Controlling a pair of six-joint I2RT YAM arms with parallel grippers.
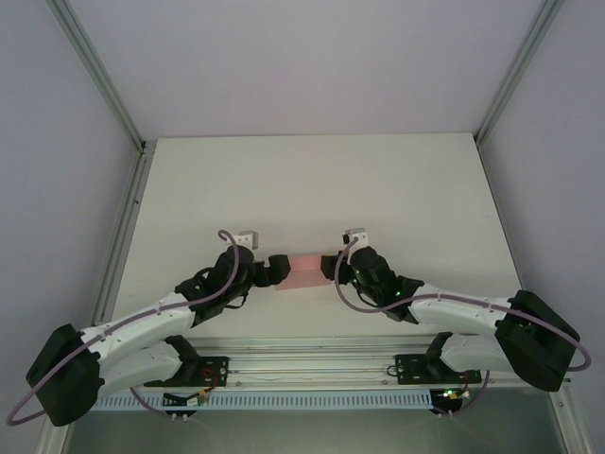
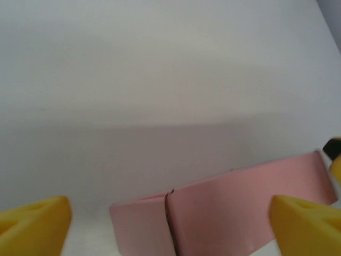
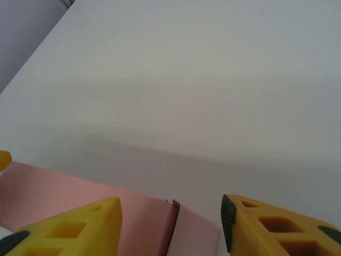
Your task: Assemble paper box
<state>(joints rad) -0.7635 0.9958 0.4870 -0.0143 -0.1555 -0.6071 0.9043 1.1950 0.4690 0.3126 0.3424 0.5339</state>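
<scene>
Paper box (image 1: 304,270) lies on the surface (image 1: 378,189). Left end effector (image 1: 273,271) at the box's left end and right end effector (image 1: 334,267) at its right end both stand released. They should probably press inward evenly, keeping the box's seam (image 2: 169,216) aligned.

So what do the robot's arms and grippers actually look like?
Left arm and right arm: white links, black joints and bases, each with a looping lilac cable and a small grey box at the wrist. Left gripper fingers are plain yellow wedges; right gripper fingers are yellow with rectangular cut-outs and dark edges.
</scene>
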